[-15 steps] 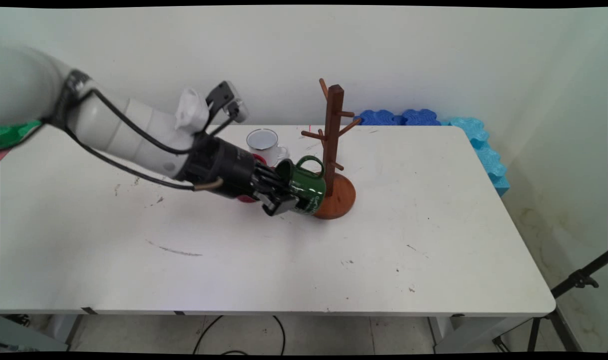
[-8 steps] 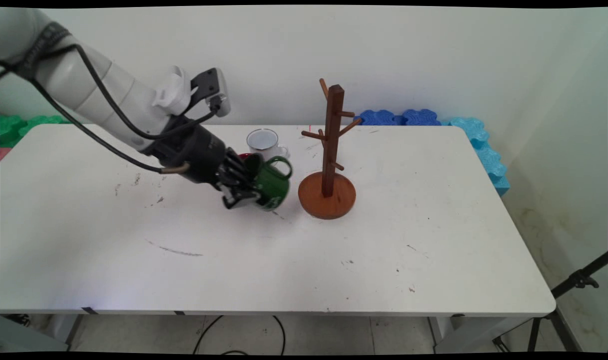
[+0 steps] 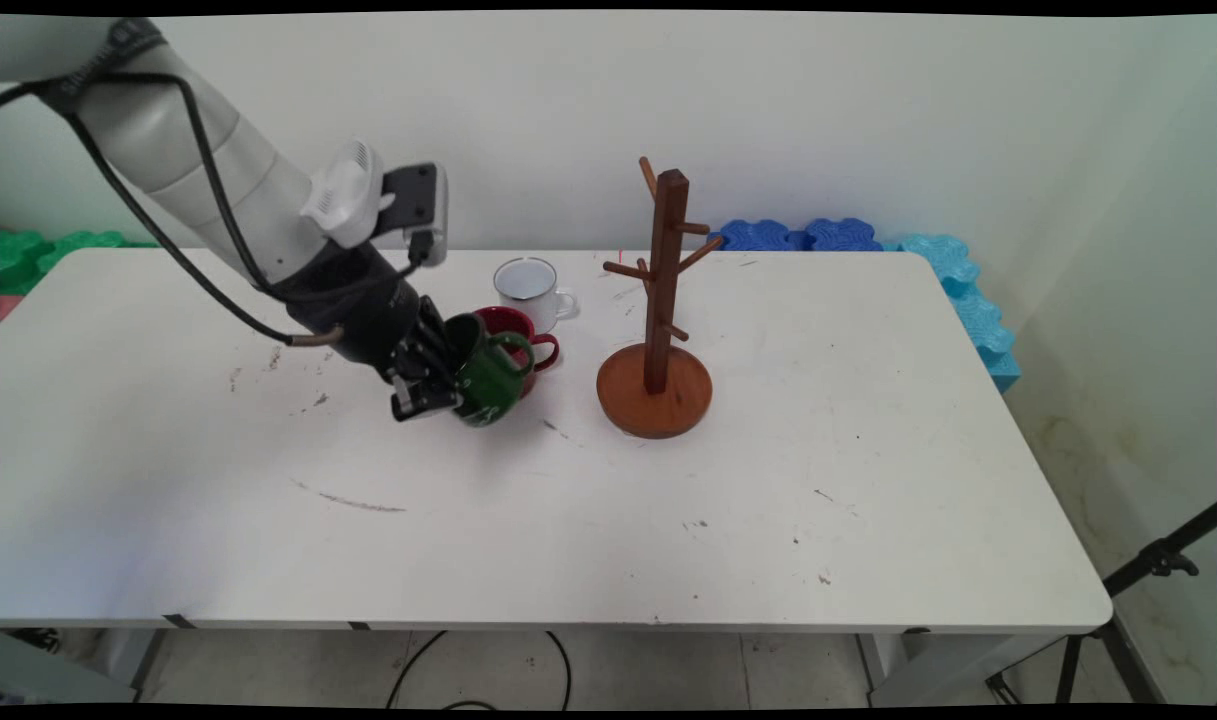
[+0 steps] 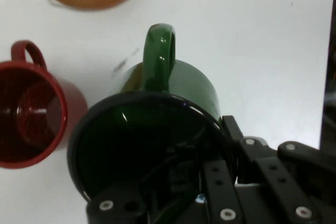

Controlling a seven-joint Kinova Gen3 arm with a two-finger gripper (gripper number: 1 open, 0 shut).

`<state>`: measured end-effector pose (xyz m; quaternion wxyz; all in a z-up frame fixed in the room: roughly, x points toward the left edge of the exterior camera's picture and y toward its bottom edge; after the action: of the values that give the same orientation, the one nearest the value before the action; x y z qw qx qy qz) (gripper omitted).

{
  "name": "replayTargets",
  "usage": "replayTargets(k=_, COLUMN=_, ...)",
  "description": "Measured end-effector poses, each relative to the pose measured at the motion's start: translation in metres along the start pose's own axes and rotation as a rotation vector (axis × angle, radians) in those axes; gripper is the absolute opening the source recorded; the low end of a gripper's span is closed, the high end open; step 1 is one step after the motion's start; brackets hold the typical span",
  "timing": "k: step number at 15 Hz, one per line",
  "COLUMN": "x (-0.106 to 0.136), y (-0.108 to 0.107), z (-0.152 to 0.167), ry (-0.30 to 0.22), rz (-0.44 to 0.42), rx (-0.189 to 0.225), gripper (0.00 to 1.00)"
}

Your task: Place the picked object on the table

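The gripper [image 3: 436,388] has its fingers clamped on the rim of a green mug [image 3: 490,372], one finger inside the cup and one outside, holding it tilted just off the white table [image 3: 668,520]. A red mug [image 3: 528,338] stands right beside the green one, on its far side. Further back sits a white mug [image 3: 530,284], and the wooden mug tree [image 3: 660,330] stands past the gripper's tips, apart

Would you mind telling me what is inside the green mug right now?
One finger of the gripper reaches inside the green mug, clamping its wall against the finger outside. The interior looks dark; the linkage covers part of it, so anything else inside cannot be seen.
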<state>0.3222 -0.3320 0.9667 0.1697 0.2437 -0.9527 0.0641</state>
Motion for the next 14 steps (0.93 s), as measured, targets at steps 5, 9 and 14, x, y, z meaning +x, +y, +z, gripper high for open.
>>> replayTargets(k=5, x=-0.004, y=-0.003, z=0.022, ry=-0.101, rz=0.062, rx=-0.003, gripper=0.0)
replayTargets(k=9, x=-0.007, y=-0.006, z=0.046, ry=-0.147, rz=0.094, rx=-0.005, gripper=0.0)
replayTargets(k=14, x=-0.009, y=-0.009, z=0.074, ry=-0.192, rz=0.102, rx=-0.007, gripper=0.0)
